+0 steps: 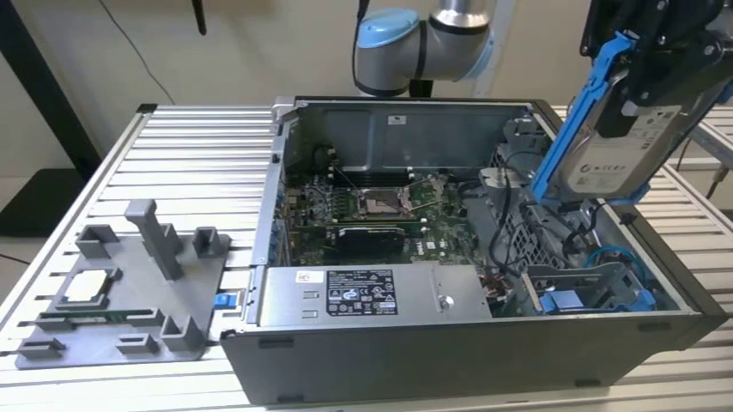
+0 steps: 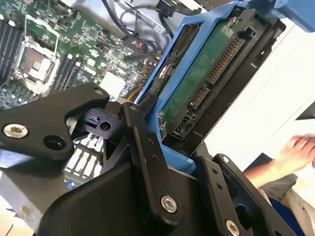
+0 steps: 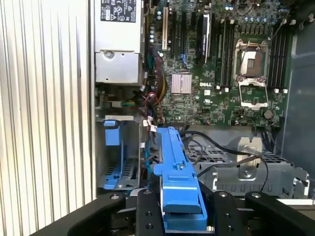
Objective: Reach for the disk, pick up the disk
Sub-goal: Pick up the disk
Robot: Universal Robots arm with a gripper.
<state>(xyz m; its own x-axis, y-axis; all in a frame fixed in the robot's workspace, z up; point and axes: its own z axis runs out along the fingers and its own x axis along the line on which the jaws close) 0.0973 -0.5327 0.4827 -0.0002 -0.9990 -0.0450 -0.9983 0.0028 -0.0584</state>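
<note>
So the gripper [image 1: 641, 86] is clamping the disk [image 1: 613, 146] by its blue rails and holding it tilted in the air above the open computer case [image 1: 458, 360], over the drive bay end at the exterior view's right, motherboard [image 3: 221, 73] sitting below.

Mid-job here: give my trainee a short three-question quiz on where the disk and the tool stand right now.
1. True or false: the disk lies flat in its bay.
2. What grips the disk? A) the tool B) a hand C) nothing
3. What colour are the disk's rails?

Key: 1 false, it is held tilted above the open computer case. 2 A. 3 blue.
</note>
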